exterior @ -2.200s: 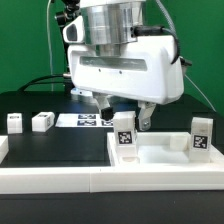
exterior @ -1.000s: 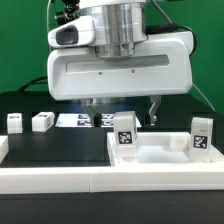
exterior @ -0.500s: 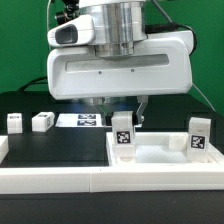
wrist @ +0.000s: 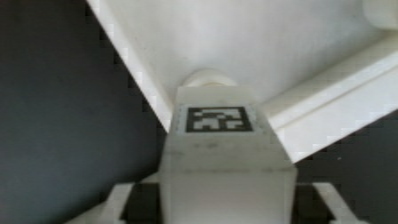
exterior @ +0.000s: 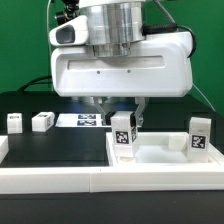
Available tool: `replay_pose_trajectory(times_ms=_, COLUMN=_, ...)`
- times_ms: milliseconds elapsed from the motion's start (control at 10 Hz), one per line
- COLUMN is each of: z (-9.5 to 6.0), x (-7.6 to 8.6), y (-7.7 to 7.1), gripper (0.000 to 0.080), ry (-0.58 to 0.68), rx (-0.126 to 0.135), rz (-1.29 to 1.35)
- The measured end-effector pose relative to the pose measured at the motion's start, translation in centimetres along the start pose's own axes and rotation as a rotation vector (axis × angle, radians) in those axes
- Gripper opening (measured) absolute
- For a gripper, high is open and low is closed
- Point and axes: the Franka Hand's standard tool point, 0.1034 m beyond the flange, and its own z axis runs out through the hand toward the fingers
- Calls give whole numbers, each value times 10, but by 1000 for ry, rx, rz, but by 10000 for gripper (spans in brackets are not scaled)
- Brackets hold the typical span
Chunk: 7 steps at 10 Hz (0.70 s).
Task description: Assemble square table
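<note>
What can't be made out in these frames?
- Exterior view: where the gripper pads meet the white tagged block leg; the gripper's white housing and the leg hide it.
- Wrist view: the leg's base on the white square plastic slab; the leg itself hides it.
- Exterior view: two far small white legs' tags; too small.

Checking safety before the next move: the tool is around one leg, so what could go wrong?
The tool seems to clamp only the upper part of the leg, so it may tilt or slip once moved. A sideways move across the tabletop could knock the other upright leg at the exterior view's right.
</note>
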Motion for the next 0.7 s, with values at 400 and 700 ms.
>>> replay_pose_trajectory(times_ms=400, z=2, x=-2, y=1, gripper=290, ry=24, rx=15, rz=437)
replay_pose_trajectory(times_ms=700, z=2, x=-3, y=2, gripper=290, ry=23, rx=19, rz=732)
